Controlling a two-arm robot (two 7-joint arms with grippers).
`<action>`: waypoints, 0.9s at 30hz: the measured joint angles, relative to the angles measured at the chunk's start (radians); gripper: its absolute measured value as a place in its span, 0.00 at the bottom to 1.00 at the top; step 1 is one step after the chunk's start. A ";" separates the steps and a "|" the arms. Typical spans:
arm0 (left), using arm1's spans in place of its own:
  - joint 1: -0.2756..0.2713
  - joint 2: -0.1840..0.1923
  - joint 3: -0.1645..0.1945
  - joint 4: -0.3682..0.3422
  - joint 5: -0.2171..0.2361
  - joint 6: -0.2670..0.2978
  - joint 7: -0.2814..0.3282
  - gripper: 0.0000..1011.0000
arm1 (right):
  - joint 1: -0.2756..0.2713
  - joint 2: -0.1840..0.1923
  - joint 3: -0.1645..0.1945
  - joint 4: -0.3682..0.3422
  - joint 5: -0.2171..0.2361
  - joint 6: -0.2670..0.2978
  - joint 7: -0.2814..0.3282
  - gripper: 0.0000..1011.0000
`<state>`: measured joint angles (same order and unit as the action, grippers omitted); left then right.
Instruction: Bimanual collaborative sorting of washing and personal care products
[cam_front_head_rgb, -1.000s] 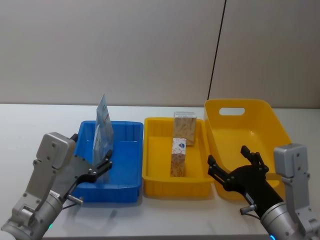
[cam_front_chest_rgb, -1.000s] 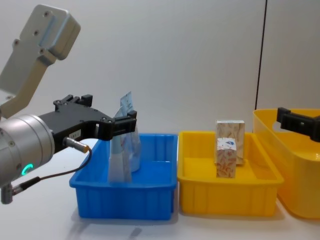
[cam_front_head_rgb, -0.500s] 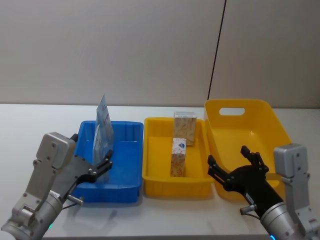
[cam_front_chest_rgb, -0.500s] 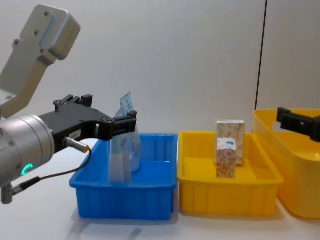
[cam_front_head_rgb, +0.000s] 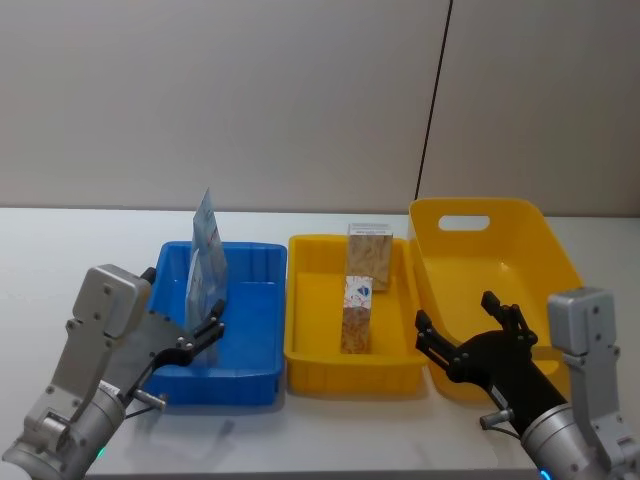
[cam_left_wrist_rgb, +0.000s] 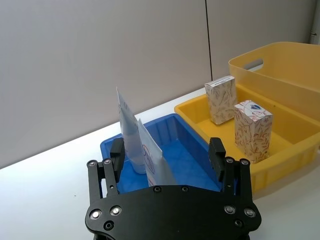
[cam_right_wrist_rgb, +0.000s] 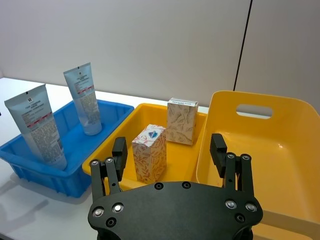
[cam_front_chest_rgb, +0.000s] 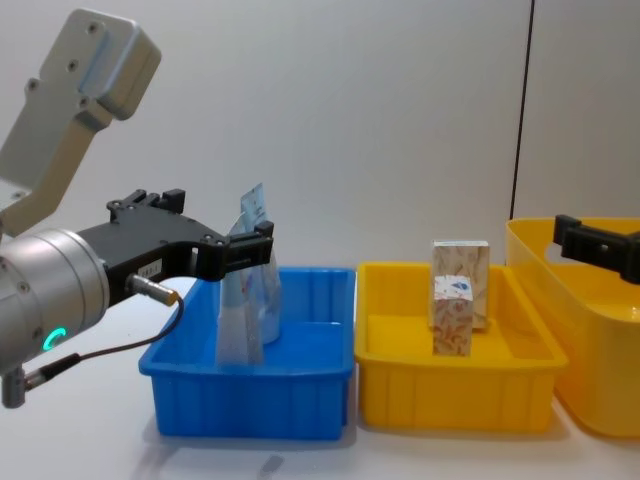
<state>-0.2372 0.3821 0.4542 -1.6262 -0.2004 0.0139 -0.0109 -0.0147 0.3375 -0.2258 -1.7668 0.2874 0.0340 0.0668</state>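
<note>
Left tool (cam_left_wrist_rgb: 166, 155), released and holding nothing, hovers at the blue tray's (cam_front_head_rgb: 250, 385) near end. Right tool (cam_right_wrist_rgb: 168, 146), likewise released, hovers before the bin (cam_front_head_rgb: 500, 250). Two tubes (cam_front_head_rgb: 205, 240) stand in the blue tray and two cartons (cam_front_head_rgb: 357, 315) in the yellow tray (cam_front_head_rgb: 350, 378). No loose product is seen on the desk (cam_front_head_rgb: 80, 240). Sorting judged complete, or nearly so.
</note>
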 joint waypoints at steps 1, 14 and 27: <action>0.000 0.000 0.000 0.000 0.000 0.000 0.000 0.99 | 0.000 0.000 0.000 0.000 0.000 0.000 0.000 0.99; 0.000 0.000 0.000 0.000 0.000 0.000 0.000 0.99 | 0.000 0.000 0.000 0.000 0.000 0.000 0.000 0.99; -0.001 -0.001 -0.005 0.003 -0.005 0.001 -0.007 0.99 | 0.000 0.000 0.000 0.000 0.000 0.000 0.000 0.99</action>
<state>-0.2385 0.3806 0.4494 -1.6236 -0.2055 0.0147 -0.0182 -0.0146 0.3375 -0.2258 -1.7668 0.2874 0.0340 0.0668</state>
